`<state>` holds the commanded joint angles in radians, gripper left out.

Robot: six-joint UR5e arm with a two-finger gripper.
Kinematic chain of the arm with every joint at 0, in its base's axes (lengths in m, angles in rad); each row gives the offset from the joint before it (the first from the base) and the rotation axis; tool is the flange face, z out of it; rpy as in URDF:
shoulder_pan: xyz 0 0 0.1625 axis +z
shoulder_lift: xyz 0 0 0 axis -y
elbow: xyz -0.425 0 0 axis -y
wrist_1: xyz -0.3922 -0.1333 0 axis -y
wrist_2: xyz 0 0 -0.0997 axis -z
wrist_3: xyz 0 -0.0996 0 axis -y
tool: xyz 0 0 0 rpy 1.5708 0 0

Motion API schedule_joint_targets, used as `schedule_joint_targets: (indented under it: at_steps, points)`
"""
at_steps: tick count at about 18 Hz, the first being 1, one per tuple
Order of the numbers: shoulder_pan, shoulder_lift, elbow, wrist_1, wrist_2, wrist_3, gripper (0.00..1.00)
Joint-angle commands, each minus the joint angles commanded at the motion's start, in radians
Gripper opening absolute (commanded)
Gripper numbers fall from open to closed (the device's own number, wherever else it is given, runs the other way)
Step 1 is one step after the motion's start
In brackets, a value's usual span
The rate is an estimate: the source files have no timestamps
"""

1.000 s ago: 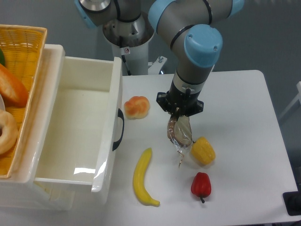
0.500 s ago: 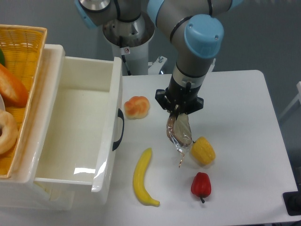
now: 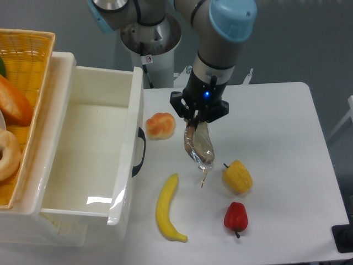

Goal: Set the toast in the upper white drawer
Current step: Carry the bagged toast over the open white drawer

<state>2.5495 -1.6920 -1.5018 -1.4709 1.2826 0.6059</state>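
Camera view from above the table: the gripper (image 3: 194, 122) is clamped on the top edge of the toast (image 3: 198, 145), which hangs down edge-on in its shiny clear wrap, off the tabletop, with a thin tail of plastic dangling under it. Taking the drawer (image 3: 90, 150) as the landmark, the toast is off to the right of its dark handle, with the round orange bun (image 3: 160, 125) sitting between the two. The drawer is pulled open and looks bare white inside. Further right of the drawer and nearer the front edge of the table (image 3: 281, 143) are a banana (image 3: 167, 209), a yellow pepper (image 3: 237, 176) and a red pepper (image 3: 236, 217). A yellow woven basket (image 3: 22, 88) with a doughnut (image 3: 9, 155) sits behind the drawer on the left
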Motion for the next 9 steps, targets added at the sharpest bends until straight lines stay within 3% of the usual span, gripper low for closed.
schedule_joint_targets:
  at_steps: [9]
  points:
    - [0.002,0.130,-0.003,-0.092,-0.136,-0.077,0.15]
